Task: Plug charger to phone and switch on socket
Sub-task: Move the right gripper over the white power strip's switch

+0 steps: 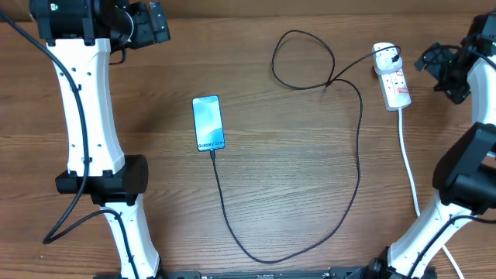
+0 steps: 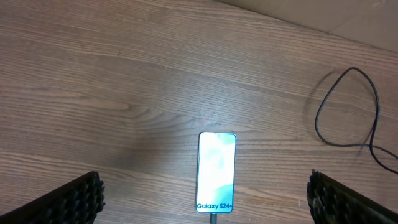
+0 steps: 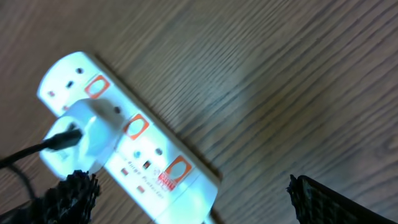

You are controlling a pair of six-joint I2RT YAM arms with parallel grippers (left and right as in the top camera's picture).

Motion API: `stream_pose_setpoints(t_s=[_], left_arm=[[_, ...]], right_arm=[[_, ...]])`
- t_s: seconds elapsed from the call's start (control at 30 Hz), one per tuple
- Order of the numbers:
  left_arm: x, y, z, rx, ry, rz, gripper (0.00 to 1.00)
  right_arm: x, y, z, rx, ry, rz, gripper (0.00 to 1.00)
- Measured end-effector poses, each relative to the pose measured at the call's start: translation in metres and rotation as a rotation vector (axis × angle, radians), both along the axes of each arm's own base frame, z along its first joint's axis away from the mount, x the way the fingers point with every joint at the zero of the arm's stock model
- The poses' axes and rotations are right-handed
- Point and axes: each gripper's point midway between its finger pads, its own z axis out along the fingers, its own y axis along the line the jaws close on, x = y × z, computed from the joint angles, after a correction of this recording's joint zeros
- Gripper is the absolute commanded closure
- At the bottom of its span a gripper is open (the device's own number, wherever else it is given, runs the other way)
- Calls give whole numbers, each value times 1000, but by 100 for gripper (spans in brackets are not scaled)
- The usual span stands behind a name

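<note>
Wood-grain table (image 1: 294, 201), holdings.

Galaxy S24 phone (image 1: 208, 122): flat, screen up, left of centre. The black charger cable (image 1: 359, 155) has its tip apparently seated at the phone's lower edge, the joint too small to confirm.

White power strip (image 1: 394, 81): far right, with a white adapter (image 3: 84, 134) in one outlet and red-marked switches (image 3: 176, 171), on or off unreadable.

Left gripper (image 1: 155, 23): spread, empty, well apart from the phone.

Right gripper (image 1: 435, 75): spread, empty, just beside the strip.

Step judged: switching on. The next move calls for a fingertip pressing the occupied outlet's switch.

Phone (image 1: 208, 122) left of centre, socket (image 1: 391, 76) at upper right.
The charger (image 1: 358, 155) runs from the phone's lower end, loops along the frame's bottom, and climbs to the socket.
</note>
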Motion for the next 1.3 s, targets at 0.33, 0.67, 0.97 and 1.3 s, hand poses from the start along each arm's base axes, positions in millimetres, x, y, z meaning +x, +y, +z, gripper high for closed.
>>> stream_pose_setpoints(t_s=[0.33,0.67,0.97,1.3], left_arm=[[0,0,0,0,0,0,0],[0,0,0,0,0,0,0],[0,0,0,0,0,0,0],[0,0,0,0,0,0,0]], right_arm=[[11,-3,-41,1,29,3,0],[28,8,-46,-50,6,104,0],[32,6,-46,-102,1,116,0],[29,2,-53,-125,17,105,0]])
